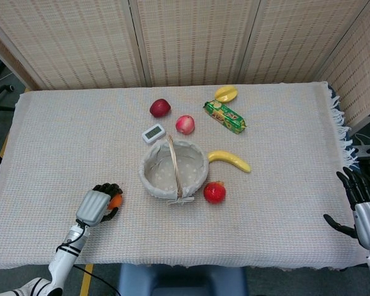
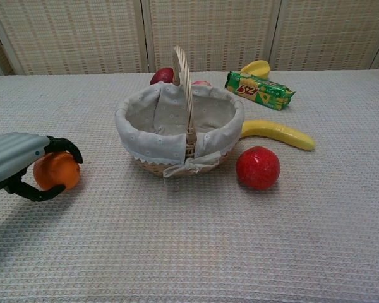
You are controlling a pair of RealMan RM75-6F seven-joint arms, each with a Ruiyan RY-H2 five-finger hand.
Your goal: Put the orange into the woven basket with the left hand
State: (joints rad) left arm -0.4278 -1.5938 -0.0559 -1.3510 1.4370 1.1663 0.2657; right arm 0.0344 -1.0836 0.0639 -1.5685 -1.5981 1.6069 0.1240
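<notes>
The orange [image 2: 57, 171] sits inside my left hand [image 2: 20, 163], whose dark fingers curl over its top while the thumb hooks under it. In the head view only a sliver of the orange [image 1: 116, 200] shows past the left hand [image 1: 98, 205], left of the woven basket [image 1: 155, 182]. The basket [image 2: 153, 146] has a white cloth lining, an upright handle and nothing inside. My right hand [image 1: 364, 206] hangs off the table's right edge with fingers spread, holding nothing.
A red pomegranate [image 2: 258, 167] lies right of the basket, a banana [image 2: 277, 133] behind it. Farther back are a green snack pack [image 1: 225, 116], a yellow fruit [image 1: 226, 94], two apples [image 1: 160, 108] [image 1: 185, 124] and a small white timer [image 1: 153, 132].
</notes>
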